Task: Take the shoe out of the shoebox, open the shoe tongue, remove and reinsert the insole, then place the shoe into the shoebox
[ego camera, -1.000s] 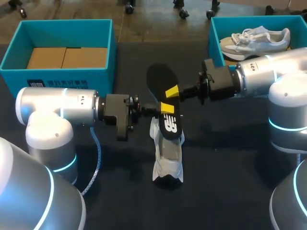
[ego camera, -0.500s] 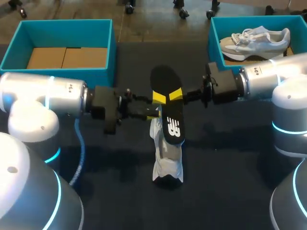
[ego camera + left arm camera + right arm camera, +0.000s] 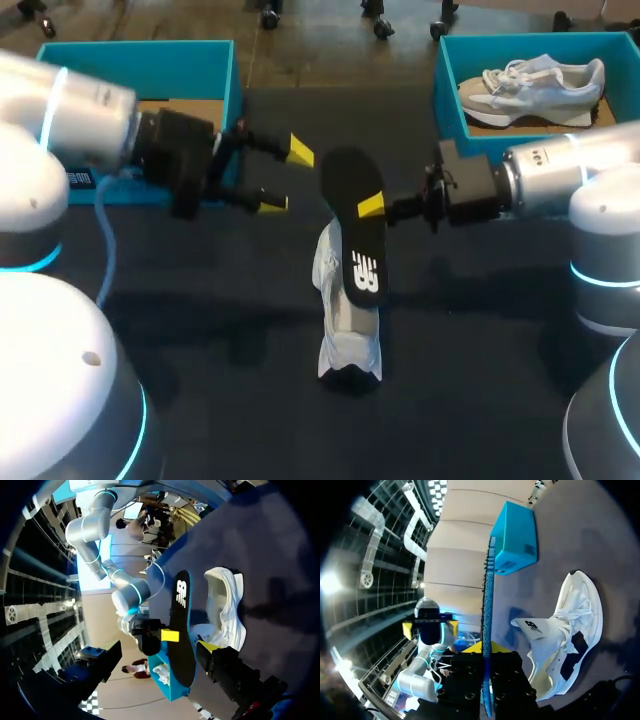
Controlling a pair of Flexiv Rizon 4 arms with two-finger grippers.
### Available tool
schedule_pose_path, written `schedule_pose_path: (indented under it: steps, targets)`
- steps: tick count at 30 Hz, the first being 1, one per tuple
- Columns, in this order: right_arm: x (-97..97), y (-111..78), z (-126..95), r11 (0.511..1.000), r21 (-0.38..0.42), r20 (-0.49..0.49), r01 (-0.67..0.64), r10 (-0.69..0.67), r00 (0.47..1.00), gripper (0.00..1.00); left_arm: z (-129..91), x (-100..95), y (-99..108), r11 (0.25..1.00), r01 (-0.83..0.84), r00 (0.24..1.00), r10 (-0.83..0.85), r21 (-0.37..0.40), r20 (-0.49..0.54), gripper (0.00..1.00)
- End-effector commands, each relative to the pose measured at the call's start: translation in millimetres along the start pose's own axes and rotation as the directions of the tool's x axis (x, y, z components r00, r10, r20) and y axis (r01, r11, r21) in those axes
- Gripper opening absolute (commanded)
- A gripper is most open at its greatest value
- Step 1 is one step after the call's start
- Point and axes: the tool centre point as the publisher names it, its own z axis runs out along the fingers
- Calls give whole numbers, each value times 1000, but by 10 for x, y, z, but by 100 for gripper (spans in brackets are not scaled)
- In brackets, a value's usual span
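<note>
One black insole (image 3: 356,240) held over the white shoe (image 3: 347,325)
Clamped on it, the right end effector (image 3: 371,207) showed one finger, the other hidden; the left end effector (image 3: 286,178) hung wide open, empty, at ten o'clock from the shoe on the table (image 3: 480,380).

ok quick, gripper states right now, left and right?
Left gripper: open, holding nothing.
Right gripper: shut on the insole.

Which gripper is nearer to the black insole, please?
The right. The right gripper is shut on the black insole; the left gripper is open and apart from it, on the opposite side.
</note>
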Motion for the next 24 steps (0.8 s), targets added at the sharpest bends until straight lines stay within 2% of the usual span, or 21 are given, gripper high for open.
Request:
schedule_pose_path:
  steps: [1, 11, 17, 24]
  targets:
    - [-43, 17, 49, 1000, 8, 14, -4, 4, 1000, 0, -132, -155, 110, 999, 24, 971, -12, 46, -239, 100]
    - [-84, -2, 43, 1000, 5, 9, 4, -4, 1000, 0, -122, -387, 298, 987, 66, 875, 13, 146, -484, 100]
    - [-84, -2, 43, 1000, 5, 9, 4, -4, 1000, 0, -109, -502, 368, 982, 71, 765, 58, 173, -642, 100]
    - [-84, -2, 43, 1000, 5, 9, 4, -4, 1000, 0, -75, -536, 426, 972, 113, 600, 99, 207, -794, 100]
